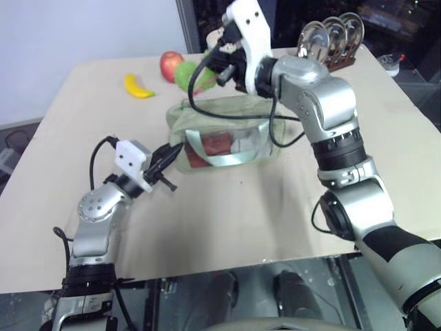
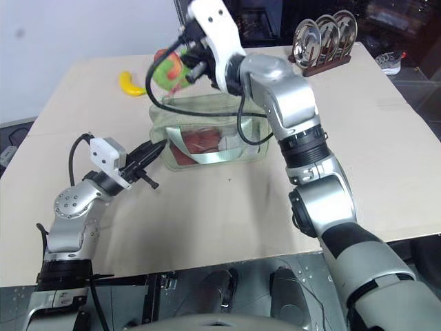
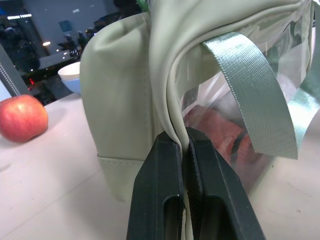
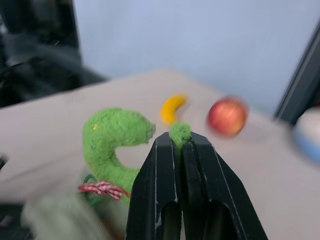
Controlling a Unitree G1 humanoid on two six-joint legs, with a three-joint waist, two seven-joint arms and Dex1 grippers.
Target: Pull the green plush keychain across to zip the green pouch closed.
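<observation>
The green pouch lay on the tan table near its middle, its clear window and pale strap facing the robot, red items showing inside; the left gripper had its two black fingers pressed together on a fold of the pouch's fabric at the end nearest that arm, which, as a judgement, served to anchor the bag so it would not slide when the zipper was drawn. The right gripper was above the pouch's far edge, its fingers clamped on a lobe of the green plush keychain; the rest of the fuzzy ring curled out beside the fingers, with a red-checked ribbon at its base; the plush thus sat lifted over the top of the pouch, toward the end that the left arm held. The grip on the plush rather than on any metal tab made sense, since the toy offered a soft, bulky handle for narrow fingers; the pull would probably need to run along the pouch's top toward the robot's right, away from the anchored end; too steep an upward tug risked lifting the bag instead. A banana and an apple lay beyond on the table, well apart from the work; a rack of metal plates stood at the far right corner.
</observation>
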